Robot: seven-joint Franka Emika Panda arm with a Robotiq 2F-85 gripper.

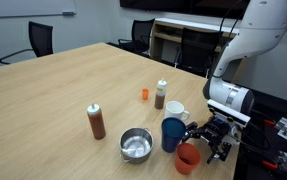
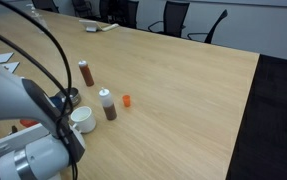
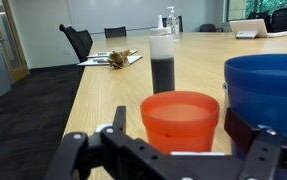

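An orange cup point(image 3: 180, 120) stands upright on the wooden table point(image 1: 63, 90), between the fingers of my gripper point(image 3: 180, 138). The gripper is open, with a small gap on each side of the cup. The left finger point(image 3: 119, 122) and right finger point(image 3: 241, 125) flank the cup without touching it. In an exterior view the gripper point(image 1: 209, 137) hangs low by the orange cup point(image 1: 188, 158) at the table's near edge. A blue cup point(image 3: 268, 95) stands close beside the orange one, also seen as the blue cup point(image 1: 173, 133).
A white mug point(image 1: 175, 110), a metal bowl point(image 1: 135, 145), a dark-filled shaker point(image 1: 161, 95), a brown sauce bottle point(image 1: 97, 122) and a small orange piece point(image 1: 144, 94) stand nearby. Office chairs point(image 1: 40, 42) ring the table. Papers point(image 3: 113, 60) lie farther off.
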